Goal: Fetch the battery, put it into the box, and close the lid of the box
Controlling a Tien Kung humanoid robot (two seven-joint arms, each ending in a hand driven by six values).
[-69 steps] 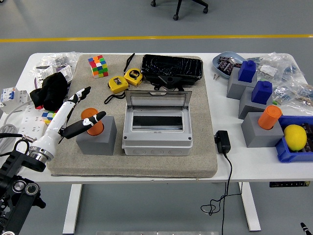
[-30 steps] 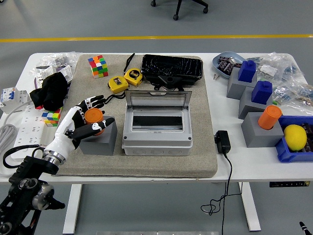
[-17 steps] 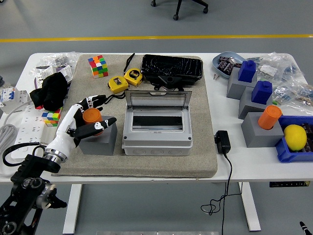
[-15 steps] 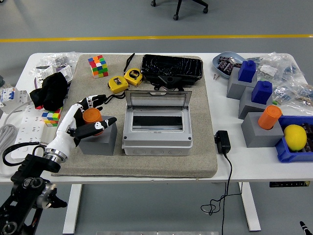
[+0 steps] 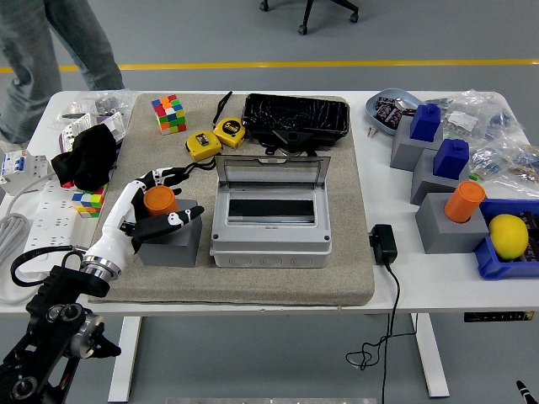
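Orange battery [image 5: 158,199] on grey block [image 5: 171,240], left-hand fingers [image 5: 175,220] starting to close around it

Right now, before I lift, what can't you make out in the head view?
- Left hand: whether the fingers truly clamp the orange battery; they hide its sides.
- The battery's lower end: sunk in the grey holder.
- Grey box: its floor, hidden by the front wall.
- Right hand: out of frame.

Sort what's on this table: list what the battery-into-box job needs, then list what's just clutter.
For the job:
- orange battery, with the left robot hand starting to close around it
- gray holder block it stands in
- gray box, lid up

Just lying about:
- Rubik's cube
- yellow tape measures
- black case
- power adapter
- lemon
- blue-topped blocks
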